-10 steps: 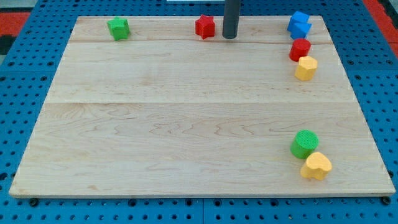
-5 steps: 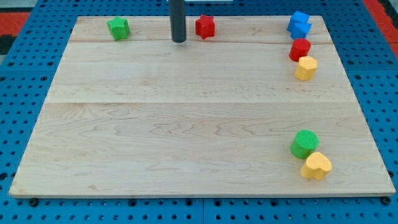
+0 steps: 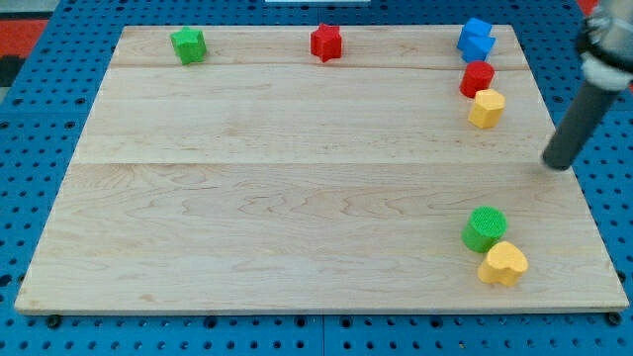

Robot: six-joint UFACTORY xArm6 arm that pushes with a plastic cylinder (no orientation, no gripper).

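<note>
My tip (image 3: pixel 559 164) rests on the wooden board (image 3: pixel 297 198) near the view's right edge and touches no block. The yellow block (image 3: pixel 486 108) is up and to its left, with the red block (image 3: pixel 476 77) just above that and a blue block (image 3: pixel 476 40) at the view's top right. Below and left of the tip stand a green cylinder (image 3: pixel 484 227) and a yellow heart block (image 3: pixel 503 263), touching each other. Along the view's top edge sit a red star block (image 3: pixel 325 42) and a green star block (image 3: pixel 188 44).
A blue pegboard surface (image 3: pixel 40 148) surrounds the board on all sides. The rod slants up toward the view's top right corner.
The rod went from right of the red star to its left, then swung far across to the board's right edge. No block has moved.
</note>
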